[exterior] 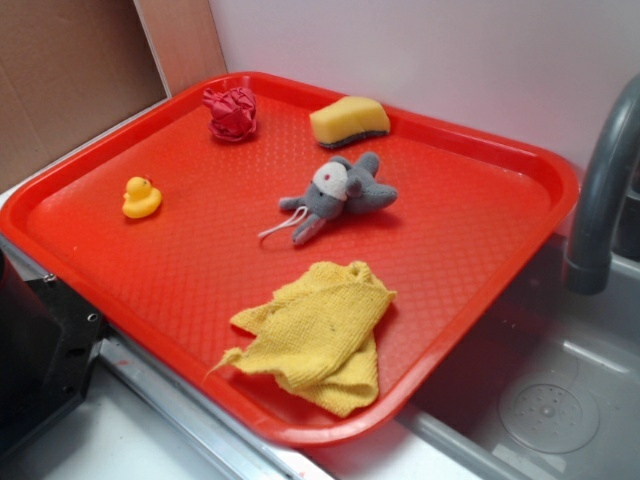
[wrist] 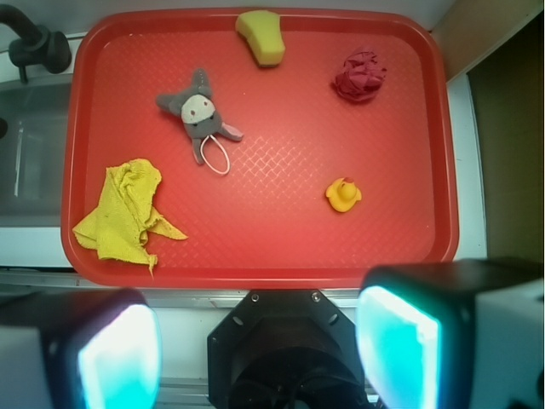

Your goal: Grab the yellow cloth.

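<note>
Lying crumpled in soft folds on the red tray (exterior: 480,140), the yellow cloth (exterior: 315,335) sits near the tray's front rim in the exterior view, with one frayed corner trailing toward the edge; from the wrist camera the same cloth appears in the lower-left corner of the tray, just inside the rim. Nothing touches it. Close beyond it, toward the tray's middle, a grey plush mouse (exterior: 338,195) rests on its back with a pale looped tail cord stretched toward the cloth but apart from it. Farther back, near the far rim, stands a yellow sponge (exterior: 349,121) with a dark base, and beside that corner lies a crumpled red ball of fabric (exterior: 232,112). A small yellow rubber duck (exterior: 141,197) sits alone on the tray's other side, well apart from the cloth. The gripper (wrist: 260,345) hovers off the tray's near edge, its two fingers (wrist: 396,345) spread wide with nothing between them. A grey faucet (exterior: 600,190) rises over the sink (exterior: 555,400) next to the tray.
</note>
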